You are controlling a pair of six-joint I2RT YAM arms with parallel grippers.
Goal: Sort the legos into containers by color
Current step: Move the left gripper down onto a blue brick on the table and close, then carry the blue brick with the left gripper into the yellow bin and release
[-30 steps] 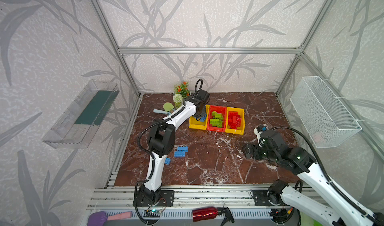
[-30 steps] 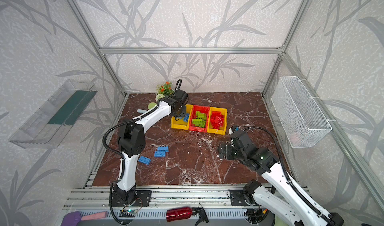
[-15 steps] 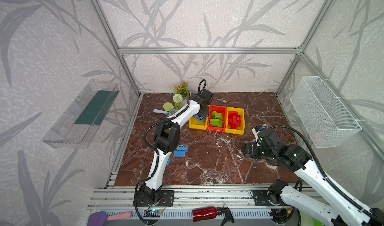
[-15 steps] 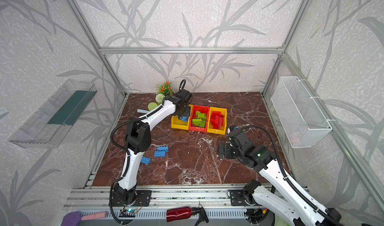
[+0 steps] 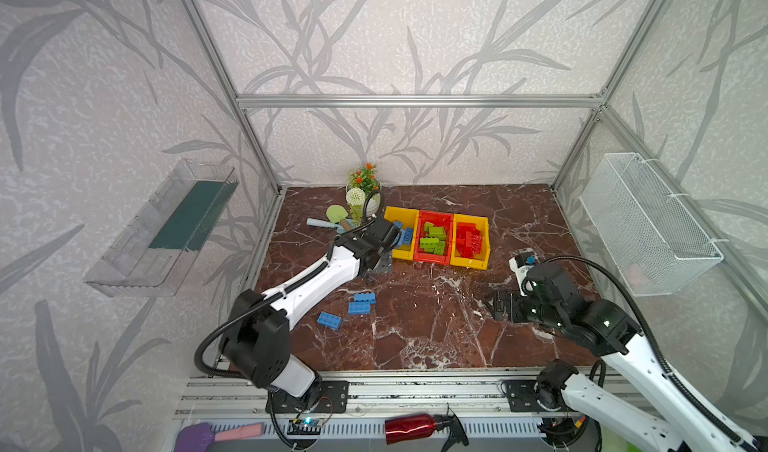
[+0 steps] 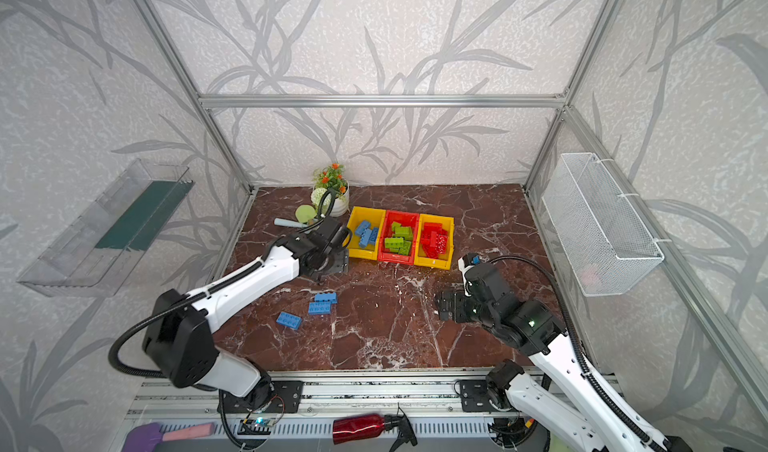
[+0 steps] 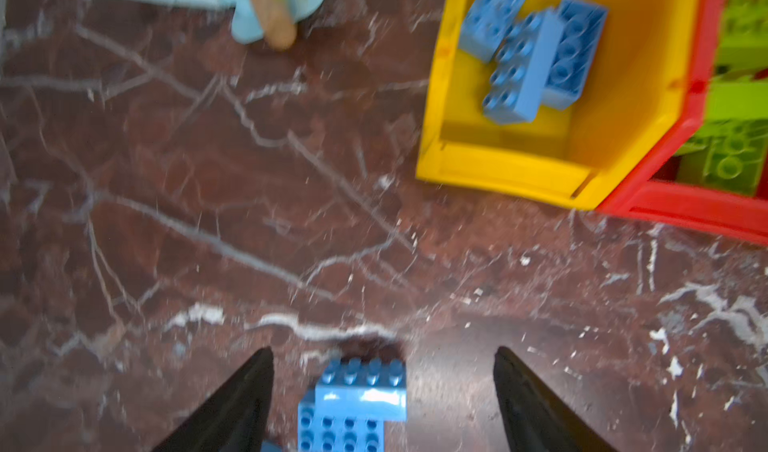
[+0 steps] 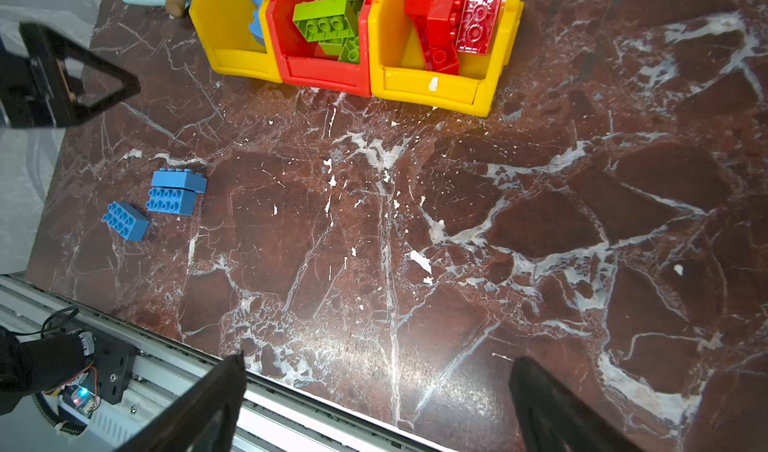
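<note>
- Nearest, on the rail in front of the counter (image 5: 415, 337), a red spray bottle (image 5: 409, 427) lies on its side.
- On the near left part of the counter, three loose blue bricks (image 5: 359, 308) lie well apart from the bins. Two touch each other (one of that pair is tipped on its side), and the third sits just beside them.
- On the right, the right tool (image 8: 378, 358) hovers above bare counter, its jaws spread wide with nothing between them.
- Farther back on the left, the left tool (image 7: 382, 350) hangs just in front of the left yellow bin (image 6: 368, 212). Its jaws are wide apart and hold nothing. In the left wrist view the touching pair of loose bricks shows between its fingers (image 7: 245, 391), touching neither.
- Toward the back middle, three bins stand joined in a row. The left yellow bin holds blue bricks (image 6: 365, 231), the red bin (image 6: 402, 215) holds green bricks (image 6: 399, 240), and the right yellow bin (image 6: 432, 263) holds red bricks (image 6: 434, 240).
- Farthest, a small flower pot (image 5: 365, 188) stands by the back wall, near the left yellow bin.
- A wire basket (image 5: 648, 221) hangs on the right wall and a clear tray (image 5: 166, 225) on the left wall.
</note>
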